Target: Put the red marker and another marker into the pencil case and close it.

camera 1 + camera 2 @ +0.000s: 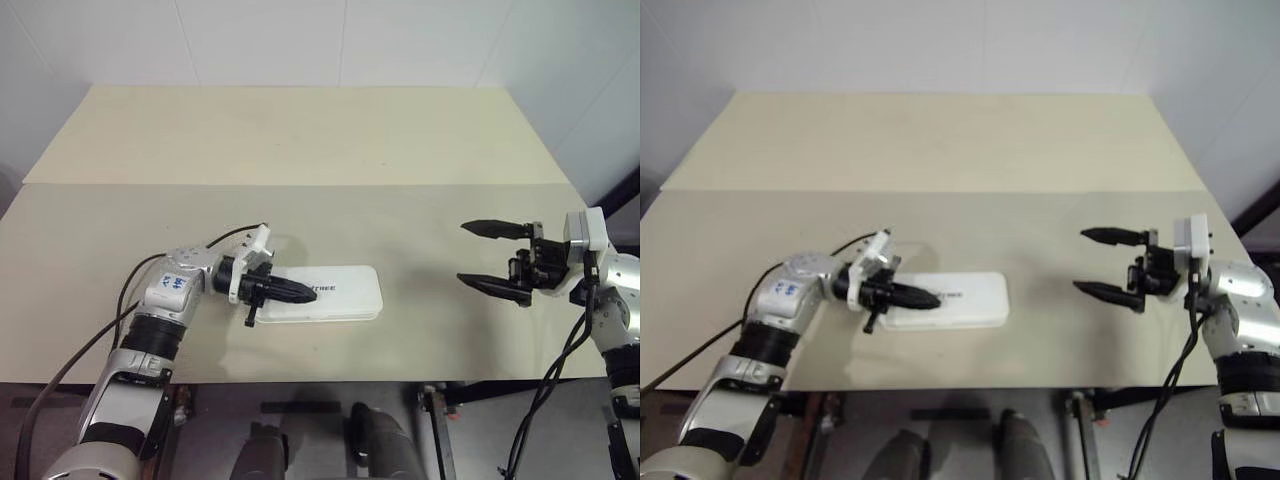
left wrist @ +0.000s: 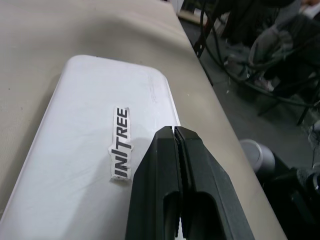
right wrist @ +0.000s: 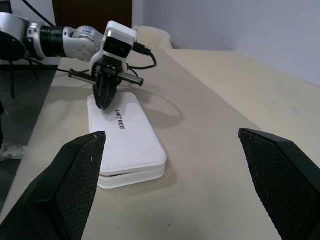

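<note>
Lettering on pencil case (image 2: 100, 150) lid sits beside closed, empty left end effector (image 2: 173, 131); right end effector (image 1: 493, 258) gapes wide.

Pencil case (image 1: 330, 293): white, hard, rectangular, rounded corners
Lid: shut, "UNITREE" lettering on top
Pose: flat, long side running left-right
Place: bench (image 1: 300, 150), near front edge, left of centre

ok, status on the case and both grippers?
Left gripper shut, empty, tips over the lid of the case. Case closed, flat on the table. Right gripper open, empty, off to the side. Nothing in the way.
</note>
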